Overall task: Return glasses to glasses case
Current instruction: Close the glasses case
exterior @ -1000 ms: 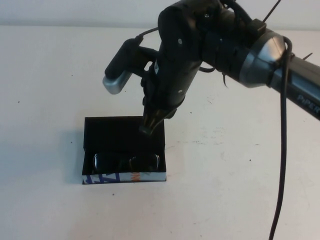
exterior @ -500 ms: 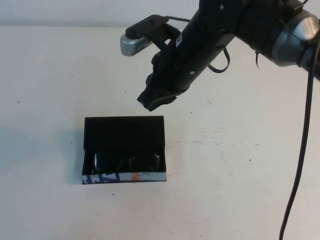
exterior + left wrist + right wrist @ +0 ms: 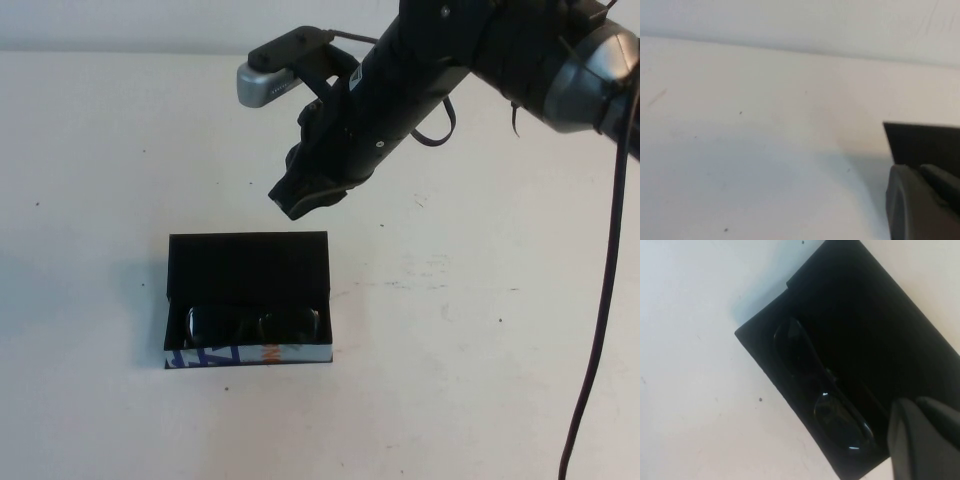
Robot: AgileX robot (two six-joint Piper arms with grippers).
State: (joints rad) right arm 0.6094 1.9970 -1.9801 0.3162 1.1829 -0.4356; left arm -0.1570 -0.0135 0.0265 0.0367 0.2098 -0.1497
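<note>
One glasses case (image 3: pixel 248 300) is sitting open on the white table (image 3: pixel 90 150), towards the near left of the middle. Its white front edge (image 3: pixel 250 355), printed in blue and orange, is facing the near side. Just behind that edge, the glasses (image 3: pixel 252 323) are lying inside the case, dark-framed, with their two lenses side by side and catching a little light. The flat black lid (image 3: pixel 248 262) is lying open behind them, stretching towards the far side.

Beyond the case, the right gripper (image 3: pixel 300 200) is hanging in the air above the table, just past the lid's far edge and clear of it. Its fingers are pressed fully together and holding nothing. The black right arm is reaching in from the far right, with a grey wrist camera (image 3: pixel 262 83) sticking out on its left side and a black cable (image 3: pixel 600 300) trailing down the right of the scene.

From the right wrist view, the case (image 3: pixel 865 355) and the glasses (image 3: pixel 822 395) are showing below the closed fingertips (image 3: pixel 925 440).

In the left wrist view, the left gripper (image 3: pixel 922 202) is appearing as a dark shape over the bare table, with a corner of the case (image 3: pixel 922 142) beyond it; whether it is open or closed cannot be told
</note>
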